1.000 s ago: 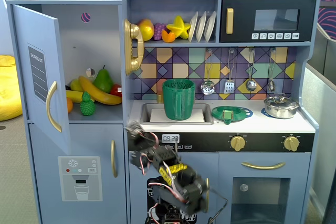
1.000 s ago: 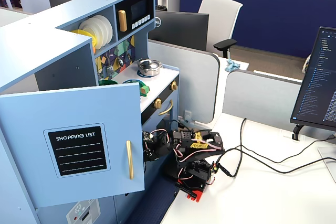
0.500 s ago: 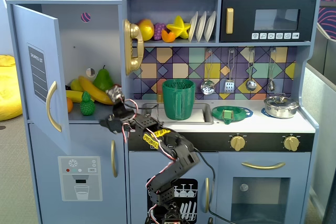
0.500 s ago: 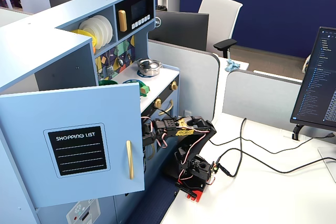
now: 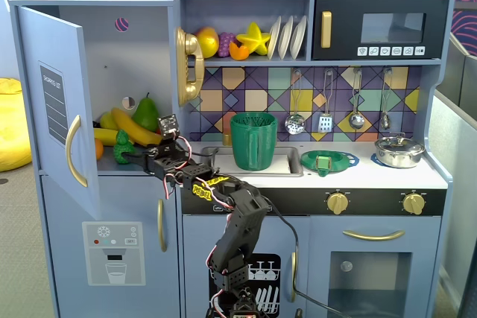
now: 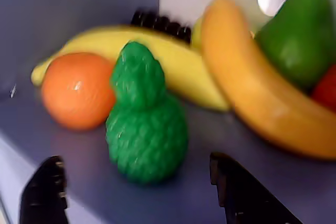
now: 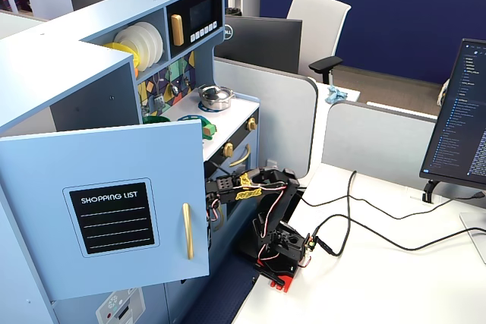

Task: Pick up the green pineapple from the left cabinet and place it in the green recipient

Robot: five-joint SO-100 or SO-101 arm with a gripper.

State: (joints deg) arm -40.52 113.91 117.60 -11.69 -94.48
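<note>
The green pineapple (image 6: pixel 146 124) stands upright on the shelf of the left cabinet (image 5: pixel 127 65), whose blue door (image 5: pixel 56 102) hangs open. In the wrist view my gripper (image 6: pixel 135 160) is open, its black fingers (image 6: pixel 44 192) set wide to either side of the pineapple's base and clear of it. In a fixed view the gripper (image 5: pixel 134 156) has reached into the cabinet at shelf height and partly covers the pineapple (image 5: pixel 121 147). The green recipient (image 5: pixel 253 141) stands upright in the sink, to the right of the cabinet. In the side fixed view the door (image 7: pixel 114 202) hides the gripper.
An orange (image 6: pixel 76 90) sits just left of the pineapple; bananas (image 6: pixel 257 93) and a green pear (image 6: pixel 299 30) lie behind and to the right. A green strainer dish (image 5: pixel 329 161) and a steel pot (image 5: pixel 399 151) sit on the counter. The cabinet's right wall (image 5: pixel 176 102) stands close to the arm.
The arm rose from below the counter and swung left into the open cabinet. The gripper now sits at shelf level around the pineapple.
</note>
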